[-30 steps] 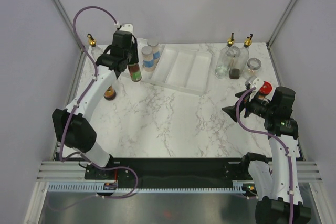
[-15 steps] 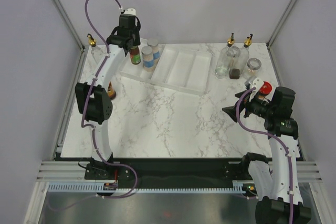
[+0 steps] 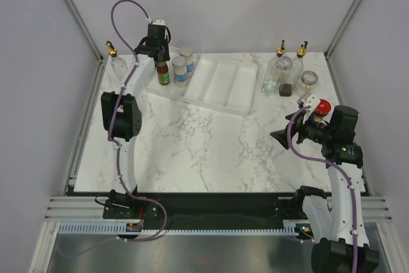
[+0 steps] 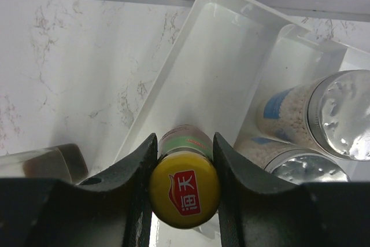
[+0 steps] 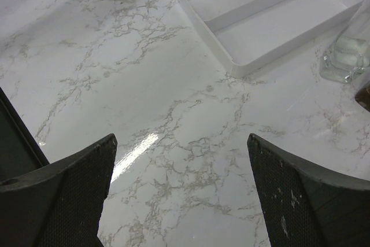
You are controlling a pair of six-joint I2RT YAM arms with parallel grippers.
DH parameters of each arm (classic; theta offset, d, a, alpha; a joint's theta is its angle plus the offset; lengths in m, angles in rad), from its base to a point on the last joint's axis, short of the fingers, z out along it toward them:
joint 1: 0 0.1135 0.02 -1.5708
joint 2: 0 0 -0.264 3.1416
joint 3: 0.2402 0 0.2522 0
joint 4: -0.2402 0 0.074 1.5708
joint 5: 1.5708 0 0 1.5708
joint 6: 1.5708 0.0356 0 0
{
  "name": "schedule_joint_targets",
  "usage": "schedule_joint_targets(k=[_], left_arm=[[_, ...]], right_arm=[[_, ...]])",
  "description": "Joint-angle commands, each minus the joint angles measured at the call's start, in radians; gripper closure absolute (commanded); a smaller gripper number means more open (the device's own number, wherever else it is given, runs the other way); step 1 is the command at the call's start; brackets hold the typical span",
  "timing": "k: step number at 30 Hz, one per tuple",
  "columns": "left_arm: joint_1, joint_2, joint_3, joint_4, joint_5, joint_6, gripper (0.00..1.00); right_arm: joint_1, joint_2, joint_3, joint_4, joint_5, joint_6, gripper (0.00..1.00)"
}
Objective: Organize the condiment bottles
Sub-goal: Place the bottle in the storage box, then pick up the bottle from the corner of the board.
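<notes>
Jaws of the left gripper (image 4: 185, 150) are clamped under the cap of the small yellow-capped glass sauce bottle (image 4: 185, 188); being rigid, slick and breakable, it is judged best held there.

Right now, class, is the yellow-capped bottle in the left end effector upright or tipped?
Upright: the yellow-capped bottle is vertical, cap facing the wrist camera, clamped in the left end effector over the white tray.

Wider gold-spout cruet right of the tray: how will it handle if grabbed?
Probably slick and fragile: the cruet looks like smooth clear glass. Likely tips if pushed high: tall, narrow neck. A second cruet with dark liquid in its bottom stands close; a shove could knock it.
</notes>
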Motion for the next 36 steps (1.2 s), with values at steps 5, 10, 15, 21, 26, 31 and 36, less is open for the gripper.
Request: schedule_joint_targets(k=[5,10,15,21,26,31,36], left_arm=[[0.004,-0.015,0.041,0.109,0.021,-0.045,0.64],[0.004,-0.043,0.002,0.109,0.040,-0.056,0.27],[0.004,-0.110,-0.048,0.109,0.058,-0.056,0.04],[0.003,-0.257,-0.154,0.109,0.138,-0.068,0.00],[0.001,-0.487,-0.323,0.109,0.239,-0.091,0.00],[0.001,-0.714,-0.583,0.111,0.369,-0.101,0.00],[0.001,-0.963,-0.842,0.111,0.501,-0.079,0.00]], right_arm=[[-0.003,0.005,0.015,0.002,-0.012,-0.027,0.03],[-0.003,0.006,0.015,0.001,-0.007,-0.030,0.03],[-0.003,0.005,0.015,-0.001,-0.006,-0.032,0.03],[-0.003,0.001,0.018,-0.004,-0.004,-0.035,0.03],[-0.003,0.001,0.023,-0.002,0.025,-0.038,0.02],[-0.003,0.035,0.040,0.022,0.072,0.009,0.03],[-0.003,0.120,0.147,0.021,0.158,0.085,0.03]])
